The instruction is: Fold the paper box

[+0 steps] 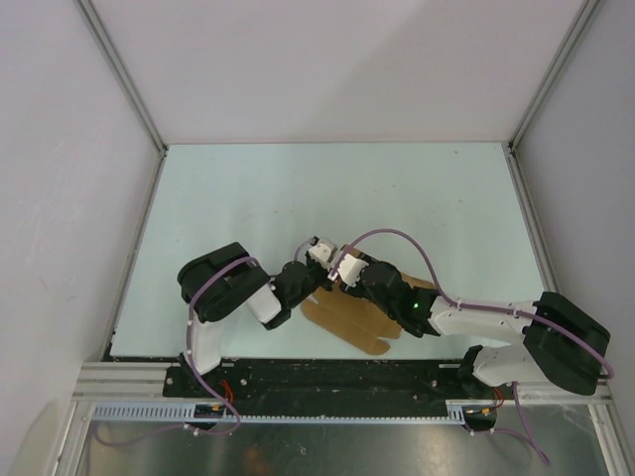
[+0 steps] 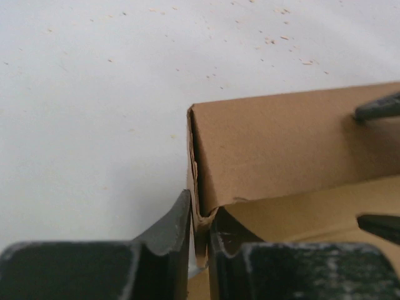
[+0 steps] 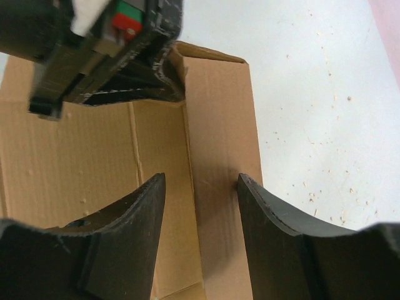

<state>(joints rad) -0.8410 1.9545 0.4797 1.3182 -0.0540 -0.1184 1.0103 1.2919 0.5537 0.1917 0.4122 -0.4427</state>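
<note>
- While the left pincer (image 2: 200, 209) is clenched on the paper box (image 1: 353, 319), its 2 fingers (image 2: 167, 232) pinch the corner of an upright flap (image 2: 281, 144), with the cardboard edge squeezed in the thin gap between them.
- Paper box: plain brown cardboard, partly folded, lying on the pale worktop (image 1: 298, 188) close to its 6 o'clock edge in the top view, slightly toward 5 o'clock from centre.
- A flat part of the box with rounded tabs sticks out toward 6 o'clock from under the arms.
- Right pincer (image 3: 200, 181) is released, with its 2 fingers spread wide, 1 on each side of the upright flap. Cannot tell if either pad touches the cardboard.
- Top view: the left arm comes in from 8 o'clock and the right arm from 4 o'clock. Both pincers meet very close together over the box's 11 o'clock end.
- Right wrist view: the left pincer sits at 11 o'clock, its tips on the flap's far corner.
- Left wrist view: the right pincer's 2 dark tips show at the 3 o'clock edge, 1 at the flap's top edge and 1 over the lower flat panel.
- The worktop is flecked with small brownish specks.
</note>
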